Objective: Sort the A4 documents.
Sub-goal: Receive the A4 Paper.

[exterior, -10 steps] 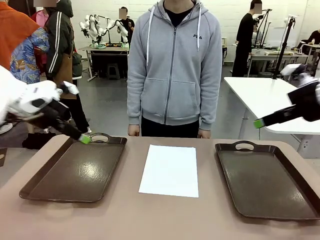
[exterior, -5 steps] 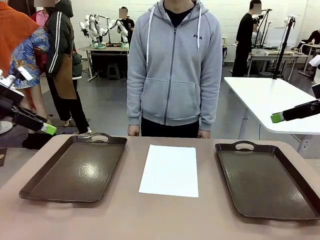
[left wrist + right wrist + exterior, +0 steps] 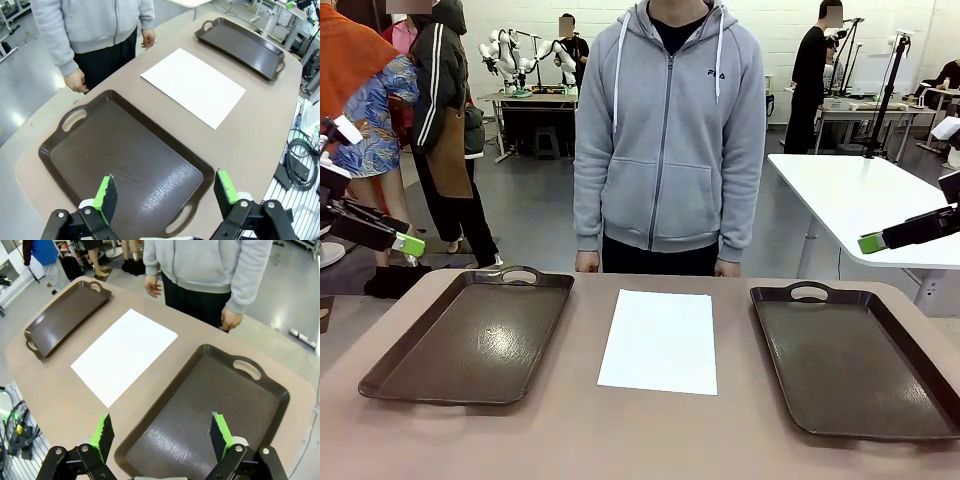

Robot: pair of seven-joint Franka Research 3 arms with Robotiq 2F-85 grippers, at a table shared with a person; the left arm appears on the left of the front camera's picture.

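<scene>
Beige table (image 3: 620, 430), A4 documents (image 3: 660, 340), grey floor (image 3: 535, 215)

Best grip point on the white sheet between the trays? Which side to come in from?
Probably the near short edge of the A4 sheet, coming from above on the robot's side. It lies flat on the table with no lifted edge, so a side pinch has nothing to catch; bare tabletop borders that edge, while the left tray and right tray flank the long sides.
</scene>
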